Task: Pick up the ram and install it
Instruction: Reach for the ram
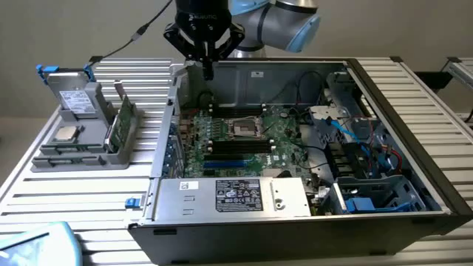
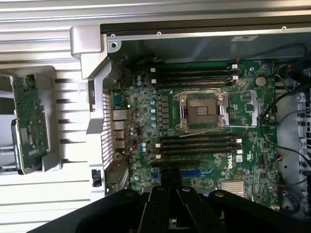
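The gripper (image 1: 208,62) hangs above the far edge of the open computer case (image 1: 296,241), at about eleven o'clock from the motherboard (image 1: 284,138) in the exterior view. Its fingers are closed on nothing; they point straight down and are clear of the board. In the wrist view the two black fingers (image 2: 154,206) are shut with no ram between them.

The processor socket (image 1: 244,128) sits in the middle of the motherboard, with a set of long black memory slots on each side of it. In the exterior view the far slots (image 1: 236,111) lie at twelve o'clock from the socket, just below the gripper at about five o'clock from it. The near slots (image 1: 240,146) lie at six o'clock from the socket. Whether any slot already holds a stick cannot be told.

A silver power supply (image 1: 236,195) with a label fills the near end of the case, at six o'clock from the motherboard.

At nine o'clock from the case, a grey tray (image 1: 74,160) rests on the slatted table (image 1: 88,191). It carries a hard drive (image 1: 74,98) at its far end, a square silver chip (image 1: 66,133) lying flat, and a taller green card (image 1: 122,124) standing on edge at three o'clock from the chip.

The blue-and-grey arm (image 1: 284,22) reaches in from twelve o'clock.
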{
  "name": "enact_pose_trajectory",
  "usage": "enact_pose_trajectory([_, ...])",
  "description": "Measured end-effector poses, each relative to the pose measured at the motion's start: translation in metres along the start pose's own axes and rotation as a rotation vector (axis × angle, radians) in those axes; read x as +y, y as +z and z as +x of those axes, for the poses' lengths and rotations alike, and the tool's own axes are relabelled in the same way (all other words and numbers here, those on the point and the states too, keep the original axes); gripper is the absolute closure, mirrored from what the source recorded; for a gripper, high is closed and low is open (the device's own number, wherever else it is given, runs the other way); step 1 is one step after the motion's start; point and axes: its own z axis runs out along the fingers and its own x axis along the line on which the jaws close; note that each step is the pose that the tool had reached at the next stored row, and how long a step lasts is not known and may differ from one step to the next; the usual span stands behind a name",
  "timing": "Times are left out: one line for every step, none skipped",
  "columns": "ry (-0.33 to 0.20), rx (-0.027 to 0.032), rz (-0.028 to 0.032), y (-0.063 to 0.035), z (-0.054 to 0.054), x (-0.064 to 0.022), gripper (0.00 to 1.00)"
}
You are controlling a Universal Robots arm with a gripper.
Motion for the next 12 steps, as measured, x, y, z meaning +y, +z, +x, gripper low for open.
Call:
enact_pose_trajectory([0.0,0.0,0.0,0.0,0.0,0.0,0.89])
enact_pose_trajectory([0.0,0.0,0.0,0.0,0.0,0.0,0.89])
enact_pose_trajectory([0.0,0.0,0.0,0.0,0.0,0.0,0.89])
enact_pose_trajectory([0.0,0.0001,0.0,0.0,0.0,0.0,0.89])
enact_pose_trajectory([0.0,0.0,0.0,0.0,0.0,0.0,0.89])
enact_pose_trajectory([0.0,0.0,0.0,0.0,0.0,0.0,0.89])
enact_pose_trajectory([0.0,0.0001,0.0,0.0,0.0,0.0,0.89])
enact_pose_trajectory([0.0,0.0,0.0,0.0,0.0,0.0,0.89])
enact_pose_trajectory([0.0,0.0,0.0,0.0,0.0,0.0,0.89])
enact_pose_trajectory([0.0,0.0,0.0,0.0,0.0,0.0,0.89])
enact_pose_trajectory([0.0,0.0001,0.0002,-0.0001,0.0007,0.0,0.89])
enact_pose_trajectory([0.0,0.0004,0.0003,-0.0003,0.0039,-0.0002,0.89])
